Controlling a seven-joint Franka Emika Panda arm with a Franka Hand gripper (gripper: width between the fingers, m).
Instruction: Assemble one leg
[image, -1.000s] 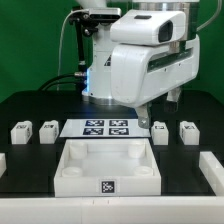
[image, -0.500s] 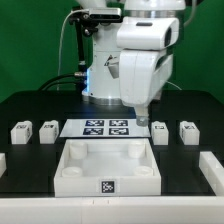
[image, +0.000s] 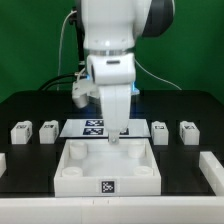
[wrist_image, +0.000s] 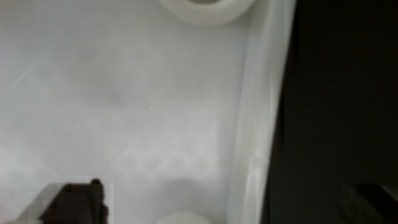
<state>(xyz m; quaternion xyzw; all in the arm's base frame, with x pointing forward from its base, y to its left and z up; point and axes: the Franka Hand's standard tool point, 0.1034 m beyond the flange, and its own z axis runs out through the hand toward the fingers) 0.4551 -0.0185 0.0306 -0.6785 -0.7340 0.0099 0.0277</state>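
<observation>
Four small white legs stand in a row on the black table: two at the exterior view's left (image: 20, 131) (image: 47, 131) and two at its right (image: 159, 131) (image: 187, 131). My gripper (image: 115, 136) hangs low over the back wall of the large white tray-shaped panel (image: 70, 172), away from all the legs. In the wrist view the gripper (wrist_image: 222, 205) is open and empty. Its dark fingertips (wrist_image: 75, 200) stand wide apart, one over the panel's white surface (wrist_image: 125, 110), the other over the black table. No leg shows in the wrist view.
The marker board (image: 95, 127) lies behind the panel, partly hidden by my arm. Round white bosses (wrist_image: 214, 8) show on the panel. White bars lie at the table's left (image: 3, 160) and right (image: 212, 172) edges. The robot base stands at the back.
My arm has swung from above the right-hand legs toward the exterior view's left and come down over the panel's back wall. The legs and panel have not moved.
</observation>
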